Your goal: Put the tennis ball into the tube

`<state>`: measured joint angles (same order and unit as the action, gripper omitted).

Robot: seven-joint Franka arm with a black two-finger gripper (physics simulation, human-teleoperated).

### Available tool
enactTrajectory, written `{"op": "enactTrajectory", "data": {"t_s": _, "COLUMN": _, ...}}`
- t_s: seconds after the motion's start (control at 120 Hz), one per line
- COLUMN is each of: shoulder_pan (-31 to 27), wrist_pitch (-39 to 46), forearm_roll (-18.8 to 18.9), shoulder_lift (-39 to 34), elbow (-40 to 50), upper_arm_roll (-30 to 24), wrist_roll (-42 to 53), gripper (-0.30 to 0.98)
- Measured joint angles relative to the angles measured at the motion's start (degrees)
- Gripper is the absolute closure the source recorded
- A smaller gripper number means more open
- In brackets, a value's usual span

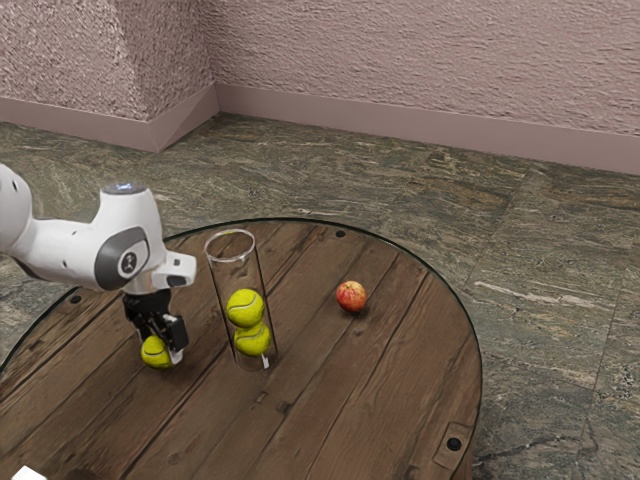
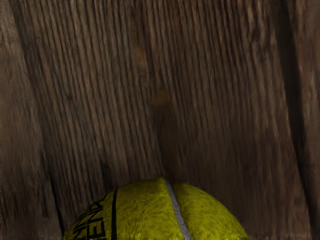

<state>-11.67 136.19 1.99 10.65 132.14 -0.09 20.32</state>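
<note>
Tennis ball (image 1: 154, 352): located at table level under the gripper (image 1: 163, 347), near the clear tube (image 1: 237, 276). The wrist view places its top (image 2: 155, 212) directly under the hand. Gripper state: I cannot tell whether it is closed on the ball or open around it. Step in hand, as I judge it: pickup. Next move: confirm the grip, raise the ball above the tube's rim, traverse toward the exterior view's right, center, then lower and release. Two balls (image 1: 248, 322) occupy the lower tube; the upper section is free. Caution: a low traverse could strike the tube wall. The apple (image 1: 351, 296) stands well apart, beyond the tube. Bare tabletop (image 1: 310, 390) and the space overhead give me working room.
</note>
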Motion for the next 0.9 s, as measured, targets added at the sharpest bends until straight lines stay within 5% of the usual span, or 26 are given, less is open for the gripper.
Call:
{"op": "enactTrajectory", "data": {"t_s": 0.183, "shoulder_pan": -0.79, "wrist_pitch": 0.27, "forearm_roll": -0.04, "shoulder_lift": 0.05, "elbow": 0.65, "upper_arm_roll": 0.0, "wrist_roll": 0.59, "gripper": 0.02}}
{"op": "enactTrajectory", "data": {"t_s": 0.317, "shoulder_pan": -0.81, "wrist_pitch": 0.37, "forearm_roll": -0.03, "shoulder_lift": 0.03, "elbow": 0.67, "upper_arm_roll": 0.0, "wrist_roll": 0.83, "gripper": 0.27}}
{"op": "enactTrajectory", "data": {"t_s": 0.45, "shoulder_pan": -0.8, "wrist_pitch": 0.29, "forearm_roll": 0.26, "shoulder_lift": -0.36, "elbow": 0.65, "upper_arm_roll": 0.01, "wrist_roll": 0.76, "gripper": 0.33}}
{"op": "enactTrajectory", "data": {"t_s": 0.9, "shoulder_pan": -0.76, "wrist_pitch": -16.25, "forearm_roll": 0.72, "shoulder_lift": -17.52, "elbow": -5.77, "upper_arm_roll": -0.24, "wrist_roll": -0.76, "gripper": 0.53}}
